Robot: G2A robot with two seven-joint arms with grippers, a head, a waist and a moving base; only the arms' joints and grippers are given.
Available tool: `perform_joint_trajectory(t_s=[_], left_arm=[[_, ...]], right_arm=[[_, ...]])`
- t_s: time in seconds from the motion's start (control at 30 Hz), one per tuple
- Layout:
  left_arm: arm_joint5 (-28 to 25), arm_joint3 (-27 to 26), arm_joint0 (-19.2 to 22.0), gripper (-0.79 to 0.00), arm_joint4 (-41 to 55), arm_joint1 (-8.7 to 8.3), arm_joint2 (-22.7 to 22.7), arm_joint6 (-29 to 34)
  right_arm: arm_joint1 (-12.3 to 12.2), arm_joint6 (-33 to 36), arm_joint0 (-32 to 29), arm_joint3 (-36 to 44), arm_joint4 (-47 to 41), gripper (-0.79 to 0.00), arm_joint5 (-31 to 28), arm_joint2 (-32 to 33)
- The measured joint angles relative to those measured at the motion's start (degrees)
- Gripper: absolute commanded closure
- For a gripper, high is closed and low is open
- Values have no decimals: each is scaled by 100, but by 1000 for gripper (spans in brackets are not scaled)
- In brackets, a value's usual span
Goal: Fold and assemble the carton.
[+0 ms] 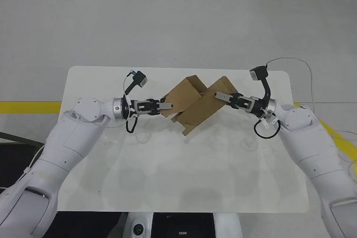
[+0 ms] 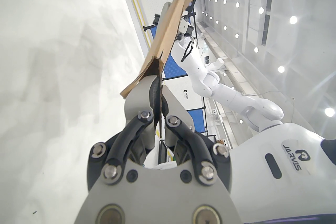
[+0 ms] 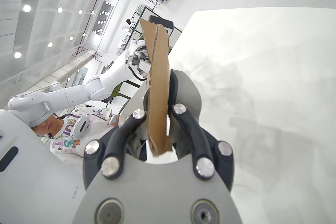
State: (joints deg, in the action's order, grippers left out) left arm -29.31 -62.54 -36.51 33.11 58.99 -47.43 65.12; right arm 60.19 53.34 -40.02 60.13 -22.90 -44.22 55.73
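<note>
A brown cardboard carton (image 1: 197, 102), partly folded, hangs above the far middle of the white table (image 1: 166, 172), between both arms. My left gripper (image 1: 168, 106) is shut on the carton's left edge; in the left wrist view the carton (image 2: 168, 25) runs edge-on away from the left gripper (image 2: 157, 88). My right gripper (image 1: 219, 95) is opening around the carton's right flap. In the right wrist view, the cardboard (image 3: 157, 72) is loose between the right gripper's (image 3: 158, 83) fingers. Both arms meet from opposite sides, with the carton lifted off the table.
The table's far edge (image 1: 178, 67) lies just behind the carton. A yellow floor line (image 1: 24, 107) runs past both sides of the table. A cable (image 1: 297, 62) loops from the right wrist camera.
</note>
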Motion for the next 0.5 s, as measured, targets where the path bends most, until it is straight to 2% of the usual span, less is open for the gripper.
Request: perform_joint_trajectory(t_s=[0.27,0.4,0.5], left_arm=[[42,32,230,0,-164,-54,-199,896],[187,-59,366,0,-266,-57,-180,1183],[328,-202,456,0,-411,-67,-98,1317]], right_arm=[[-269,689,-164,409,325,-785,379,603],[-342,1159,-284,826,35,-785,528,744],[-333,1399,-319,1203,-344,-785,721,588]])
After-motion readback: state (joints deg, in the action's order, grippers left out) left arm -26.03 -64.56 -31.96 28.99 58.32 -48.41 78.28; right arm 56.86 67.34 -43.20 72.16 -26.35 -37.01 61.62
